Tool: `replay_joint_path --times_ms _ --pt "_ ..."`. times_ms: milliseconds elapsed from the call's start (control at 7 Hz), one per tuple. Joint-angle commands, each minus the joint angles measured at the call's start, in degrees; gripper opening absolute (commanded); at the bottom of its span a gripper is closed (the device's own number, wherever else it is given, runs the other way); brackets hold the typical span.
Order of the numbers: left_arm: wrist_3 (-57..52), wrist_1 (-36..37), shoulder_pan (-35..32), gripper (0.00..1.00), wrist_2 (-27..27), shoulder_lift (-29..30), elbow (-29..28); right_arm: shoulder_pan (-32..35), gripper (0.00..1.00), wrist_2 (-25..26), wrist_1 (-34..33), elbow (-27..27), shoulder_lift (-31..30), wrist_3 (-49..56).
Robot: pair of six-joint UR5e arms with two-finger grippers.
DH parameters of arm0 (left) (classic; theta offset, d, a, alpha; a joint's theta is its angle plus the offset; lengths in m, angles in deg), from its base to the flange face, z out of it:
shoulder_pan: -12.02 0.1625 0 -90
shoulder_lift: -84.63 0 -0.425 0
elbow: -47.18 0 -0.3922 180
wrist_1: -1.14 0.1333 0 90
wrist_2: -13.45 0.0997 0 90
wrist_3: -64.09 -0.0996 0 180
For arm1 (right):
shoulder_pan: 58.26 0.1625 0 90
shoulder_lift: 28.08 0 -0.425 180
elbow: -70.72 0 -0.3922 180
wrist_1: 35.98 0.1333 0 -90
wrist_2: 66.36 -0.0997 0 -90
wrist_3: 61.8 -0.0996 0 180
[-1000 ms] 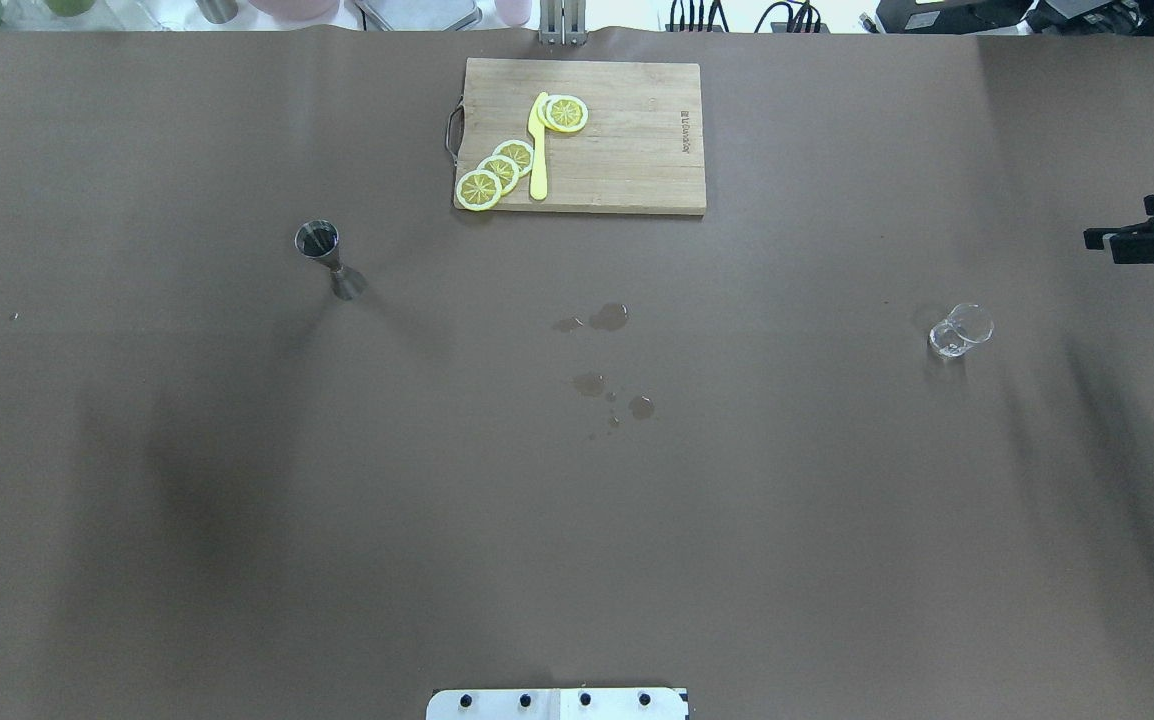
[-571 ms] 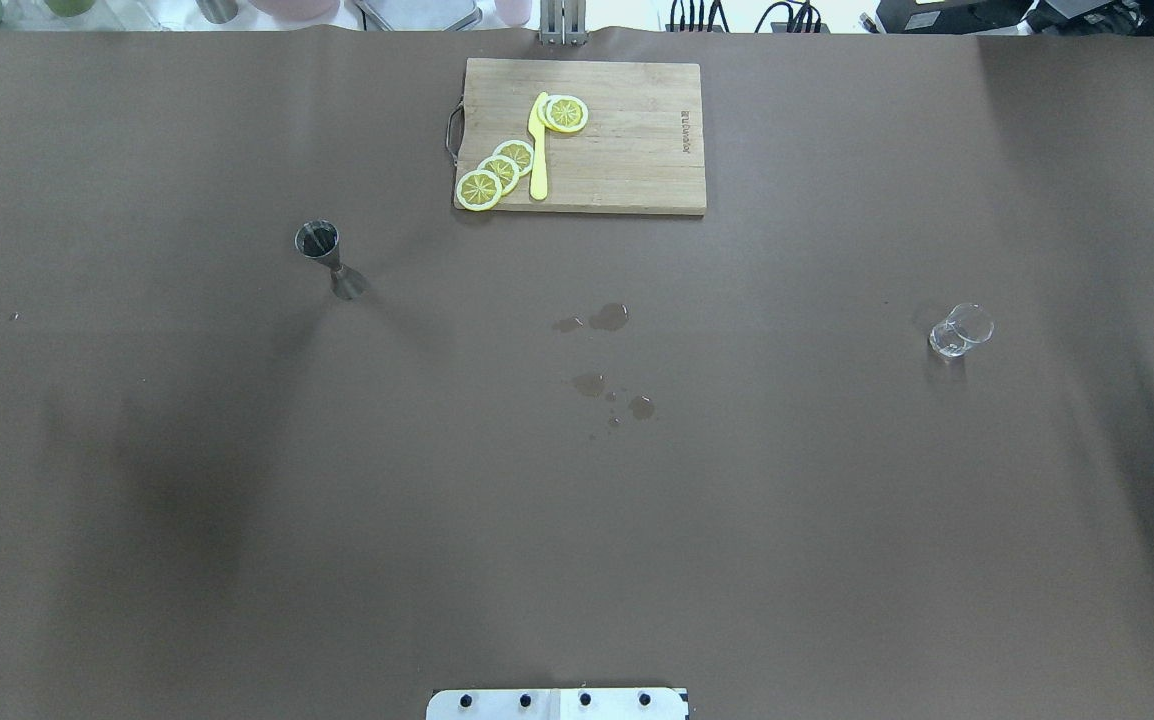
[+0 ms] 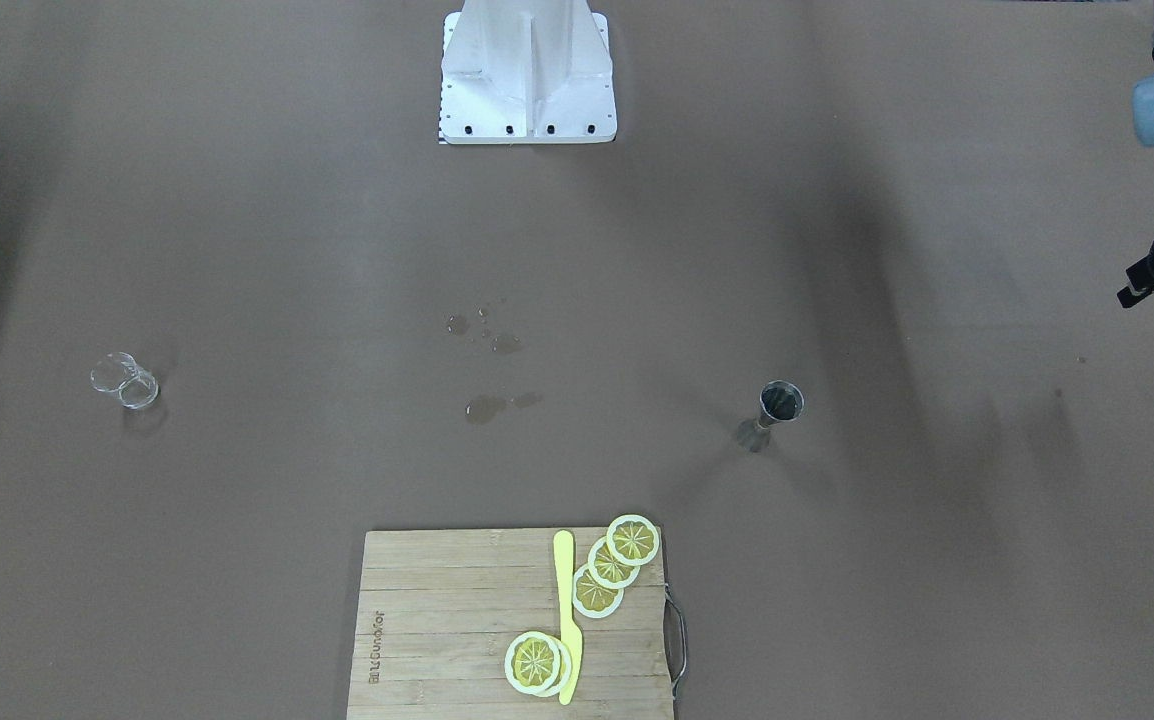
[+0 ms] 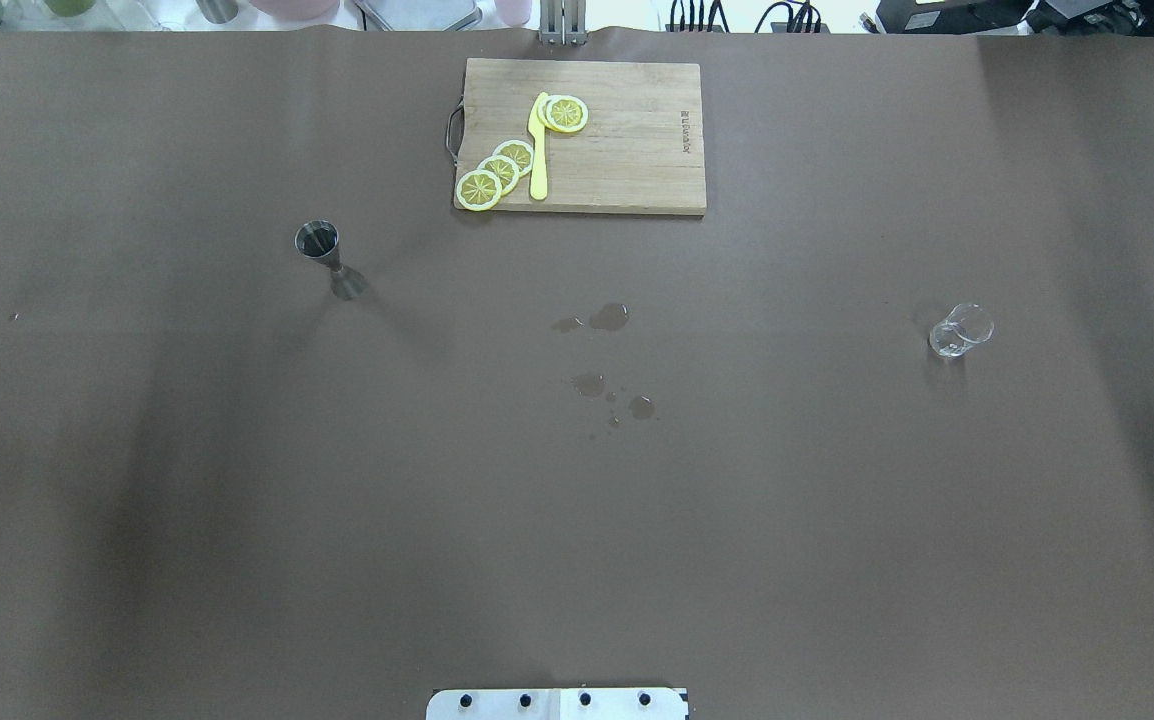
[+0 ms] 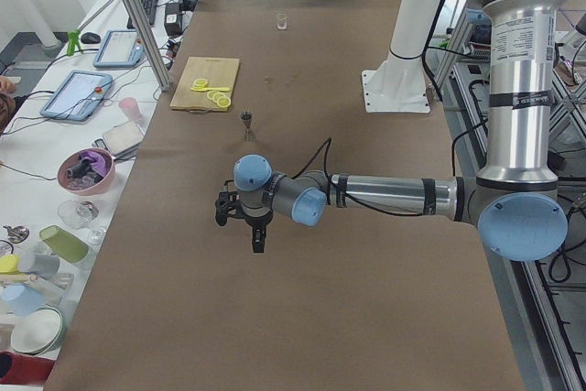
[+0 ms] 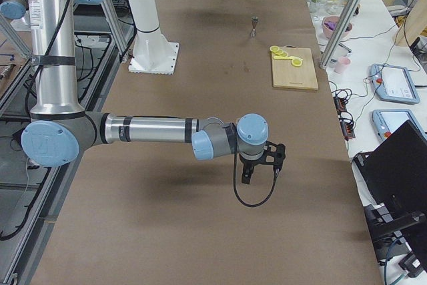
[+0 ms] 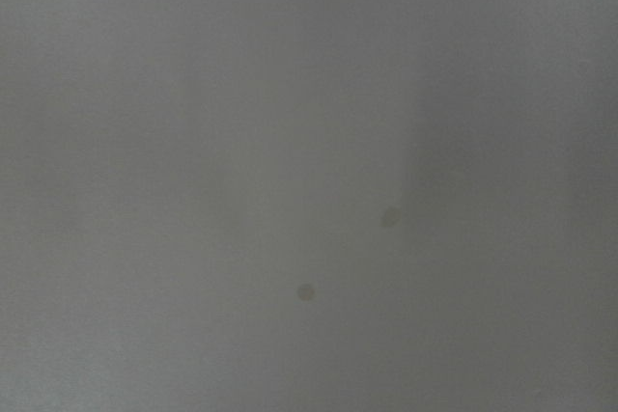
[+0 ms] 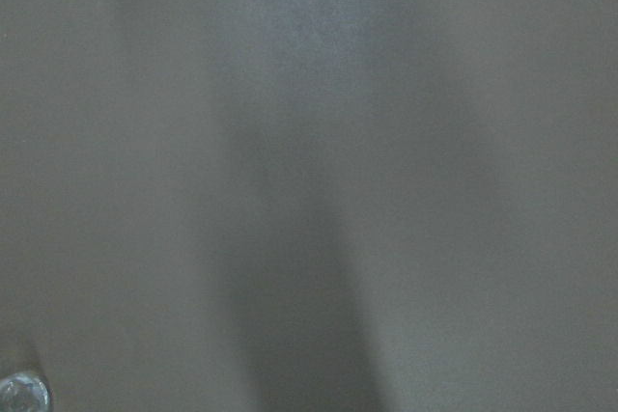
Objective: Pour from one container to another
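My left gripper (image 5: 257, 241) hangs over the bare brown table (image 5: 366, 318), just left of the middle of the left side view. In the front-facing view only a black corner of it shows at the right edge, cut off by the frame. Its jaws are wide open. My right gripper (image 6: 245, 177) shows only in the right side view, large and dark, and its jaws too are wide open. Both wrist cameras give little but blurred brown surface.

The steel jigger (image 4: 320, 243), hourglass-shaped, stands upright left of centre in the overhead view. Its cup is dark inside, and I cannot tell if it holds liquid. The small clear glass (image 4: 959, 331) stands at the right, well apart from it. A sliver of what looks like its rim sits in the lower left corner of my right wrist view. Between the two lie glossy wet spots (image 4: 609, 317) on the matte cover. A wooden cutting board (image 4: 637, 150) at top centre bears lemon slices (image 4: 499, 170) and a yellow knife (image 4: 538, 150).
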Motion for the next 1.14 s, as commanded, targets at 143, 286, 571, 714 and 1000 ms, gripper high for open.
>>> replay_joint_path --times_ms 143,286,571,714,1000 --pt "-20.08 11.84 -8.87 0.98 -0.56 0.89 -2.07 0.72 1.0 4.5 -0.89 -0.16 -2.24 7.73" --pt "-20.39 11.96 -10.28 0.98 -0.65 0.72 -1.9 0.72 1.0 3.81 -1.24 -0.25 -2.41 7.9" --pt "-20.39 12.66 -11.17 0.98 -0.74 0.72 -0.32 1.42 1.0 3.62 -16.55 -7.06 -2.51 11.65" --pt "-20.39 16.75 -11.35 0.98 -0.74 0.72 1.34 4.21 1.0 5.19 -19.24 -8.24 -2.68 18.65" --pt "-20.39 20.22 -12.31 0.98 -0.74 -0.33 4.69 7.05 1.0 7.05 -19.35 -8.34 -2.68 22.23"
